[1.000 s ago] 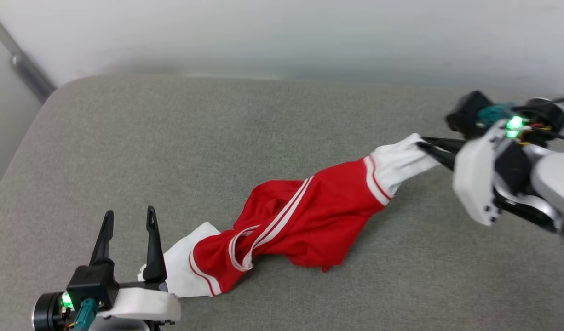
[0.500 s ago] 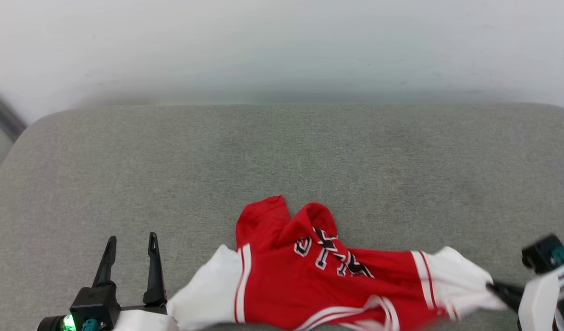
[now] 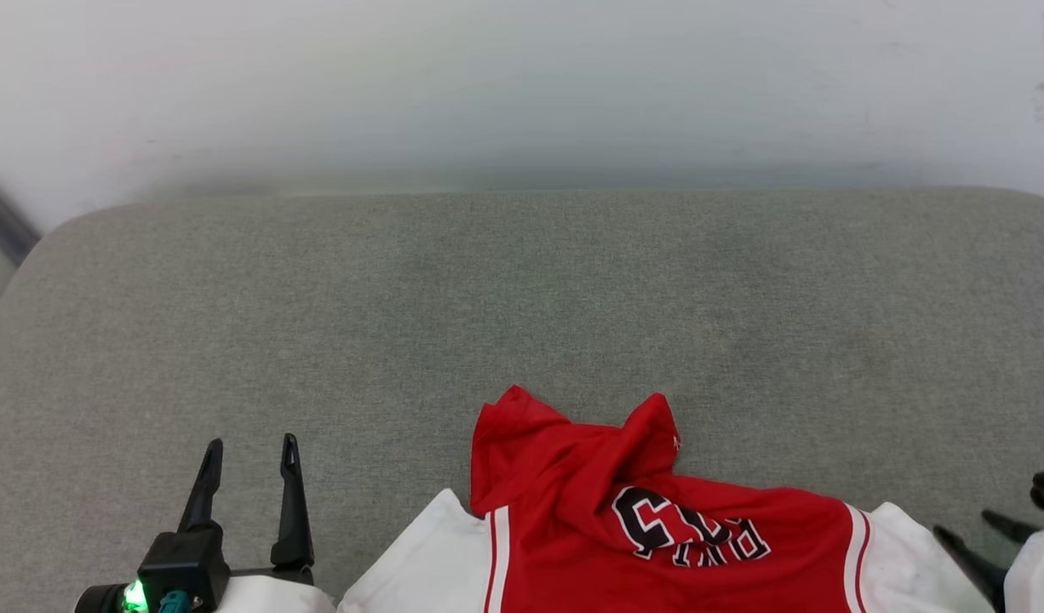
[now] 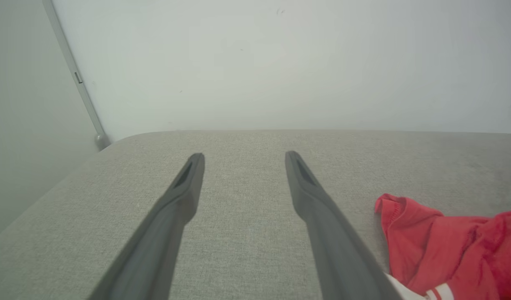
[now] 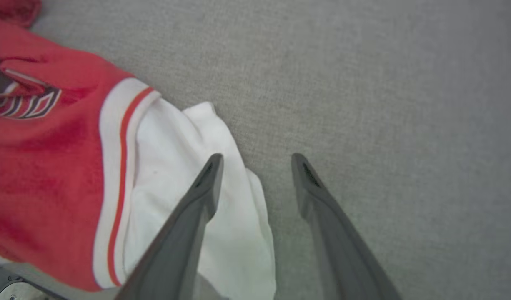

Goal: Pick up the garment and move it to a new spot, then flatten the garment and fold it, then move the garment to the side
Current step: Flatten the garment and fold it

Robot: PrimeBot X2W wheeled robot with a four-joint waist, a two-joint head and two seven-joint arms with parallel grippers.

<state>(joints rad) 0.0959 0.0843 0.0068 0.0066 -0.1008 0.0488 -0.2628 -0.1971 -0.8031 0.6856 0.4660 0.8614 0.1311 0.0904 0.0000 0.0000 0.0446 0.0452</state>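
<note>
Looking down from the head camera, I see a pale, smooth wall (image 3: 522, 85) across the far side. Below it lies the bench (image 3: 522, 289), a broad padded slab with rounded corners, covered in grey woven fabric. Nothing stands between either arm and the shirt.

The garment (image 3: 658, 545) lies at the near edge of the bench, in the middle and toward my right, and the bottom of the head view cuts it off. Its long axis runs left to right, sleeve to sleeve, with a white sleeve at each end. Two crumpled red peaks point toward the wall. The cloth is soft and rumpled rather than flat.

The left jaws stand wide and empty over bare fabric, just left of the left sleeve. Their dark tapered fingers (image 4: 176, 200) point toward the wall. The right jaws are parted and grip nothing. One finger (image 5: 197, 196) hangs over the right white sleeve and the other over bare grey cover.

A thin grey pipe (image 4: 78, 79) runs down the wall at the bench's far left corner. Black lettering with a white outline (image 3: 688, 528) crosses the red chest, and red-and-white trim (image 5: 113, 166) marks the sleeve seam.
</note>
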